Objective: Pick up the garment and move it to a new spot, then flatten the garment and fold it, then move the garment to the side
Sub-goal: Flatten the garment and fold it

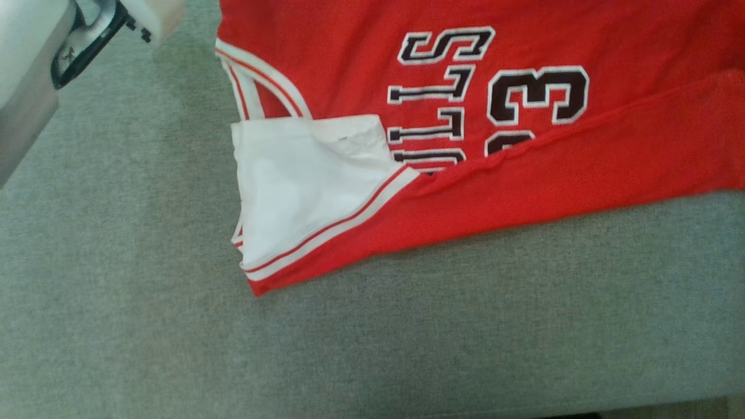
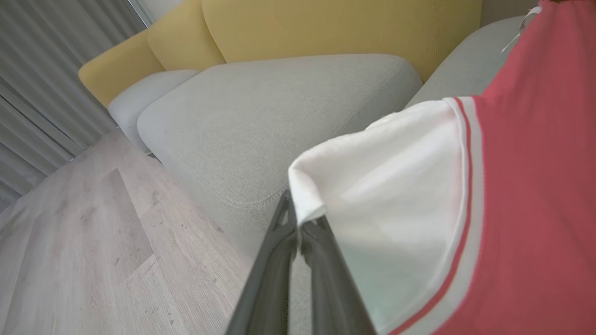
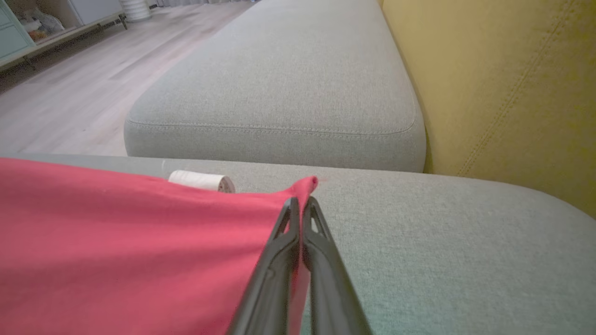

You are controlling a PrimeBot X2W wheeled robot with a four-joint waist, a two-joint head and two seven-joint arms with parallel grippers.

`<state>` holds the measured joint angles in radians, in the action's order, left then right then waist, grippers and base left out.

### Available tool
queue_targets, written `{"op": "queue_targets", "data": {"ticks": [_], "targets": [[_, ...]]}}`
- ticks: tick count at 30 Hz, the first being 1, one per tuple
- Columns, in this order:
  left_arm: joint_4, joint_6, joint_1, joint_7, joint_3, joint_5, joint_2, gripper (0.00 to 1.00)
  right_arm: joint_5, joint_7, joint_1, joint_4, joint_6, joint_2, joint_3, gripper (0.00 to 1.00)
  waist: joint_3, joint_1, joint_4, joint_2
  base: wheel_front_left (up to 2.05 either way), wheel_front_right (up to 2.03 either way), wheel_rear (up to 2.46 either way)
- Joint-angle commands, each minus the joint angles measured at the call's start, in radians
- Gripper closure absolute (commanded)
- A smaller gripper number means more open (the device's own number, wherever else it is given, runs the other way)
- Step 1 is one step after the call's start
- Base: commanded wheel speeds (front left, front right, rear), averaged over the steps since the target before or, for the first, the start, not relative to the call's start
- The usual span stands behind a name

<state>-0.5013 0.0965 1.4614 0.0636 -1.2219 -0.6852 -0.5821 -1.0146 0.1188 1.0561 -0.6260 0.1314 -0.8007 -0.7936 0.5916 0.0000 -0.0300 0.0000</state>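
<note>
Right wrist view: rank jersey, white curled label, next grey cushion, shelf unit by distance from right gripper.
1. jersey: pinched in the right gripper, spreading left.
2. white curled label: just beyond the jersey edge, left.
3. next grey cushion: ahead, across the seam.
4. shelf unit: far upper left.

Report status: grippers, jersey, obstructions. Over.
Left gripper shut on jersey, white lining. Right gripper shut on red corner. Jersey part-folded on grey cushion. White curled label on it.

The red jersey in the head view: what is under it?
The jersey lies on the grey sofa cushion, which is visible around it. Its near edge is folded over, covering part of the black lettering. Anything else beneath is hidden.
</note>
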Motion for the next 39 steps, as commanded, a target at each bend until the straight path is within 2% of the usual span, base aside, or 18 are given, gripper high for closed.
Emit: {"op": "queue_targets", "data": {"ticks": [1,6,9,17,22,29,35,36,37,38,39], "targets": [[0.009,-0.008,0.054,0.010,0.053,0.006,-0.036,1.00,-0.014,0.016,-0.018,0.020,-0.001,-0.048,-0.001,1.00,-0.005,0.0000,0.005,0.0000,0.00,0.00,0.00],[0.066,-0.017,0.006,0.037,0.038,0.009,-0.063,1.00,-0.062,0.050,-0.065,0.073,-0.001,-0.104,-0.028,1.00,-0.019,0.0000,0.020,0.0000,0.00,0.00,0.00],[0.129,-0.044,-0.048,0.049,0.028,0.010,-0.092,1.00,-0.086,0.075,-0.109,0.100,-0.001,-0.135,-0.040,1.00,-0.030,0.0000,0.030,0.0000,0.00,0.00,0.00],[0.370,-0.161,-0.226,0.053,0.001,0.008,-0.206,1.00,-0.118,0.126,-0.232,0.141,-0.001,-0.185,-0.057,1.00,-0.059,0.0000,0.049,0.0000,0.00,0.00,0.00],[0.517,-0.233,-0.333,0.045,-0.016,0.002,-0.257,1.00,-0.131,0.138,-0.303,0.153,-0.001,-0.196,-0.044,1.00,-0.072,0.0000,0.061,0.0000,0.00,0.00,0.00],[0.634,-0.297,-0.451,0.026,-0.033,-0.008,-0.285,1.00,-0.131,0.142,-0.411,0.178,-0.001,-0.208,-0.003,1.00,-0.083,0.0000,0.066,0.0000,0.00,0.00,0.00],[0.648,-0.323,-0.517,0.028,-0.041,-0.017,-0.274,1.00,-0.116,0.143,-0.480,0.197,-0.001,-0.188,0.031,1.00,-0.080,0.0000,0.065,0.0000,0.00,0.00,0.00],[0.643,-0.327,-0.527,0.032,-0.042,-0.017,-0.267,1.00,-0.110,0.143,-0.488,0.197,-0.001,-0.182,0.037,0.94,-0.079,0.0000,0.064,0.0000,0.00,0.00,0.00],[0.636,-0.331,-0.537,0.038,-0.042,-0.020,-0.257,1.00,-0.105,0.143,-0.496,0.194,-0.001,-0.175,0.042,0.59,-0.079,0.0000,0.064,0.0000,0.00,0.00,0.00],[0.627,-0.335,-0.546,0.046,-0.042,-0.025,-0.246,1.00,-0.100,0.143,-0.503,0.188,-0.001,-0.168,0.049,0.00,-0.080,0.0000,0.063,0.0000,0.00,0.00,0.00],[0.616,-0.342,-0.554,0.055,-0.042,-0.028,-0.235,0.83,-0.096,0.143,-0.507,0.181,-0.001,-0.160,0.062,0.00,-0.082,0.0000,0.062,0.0000,0.00,0.00,0.00]]}}
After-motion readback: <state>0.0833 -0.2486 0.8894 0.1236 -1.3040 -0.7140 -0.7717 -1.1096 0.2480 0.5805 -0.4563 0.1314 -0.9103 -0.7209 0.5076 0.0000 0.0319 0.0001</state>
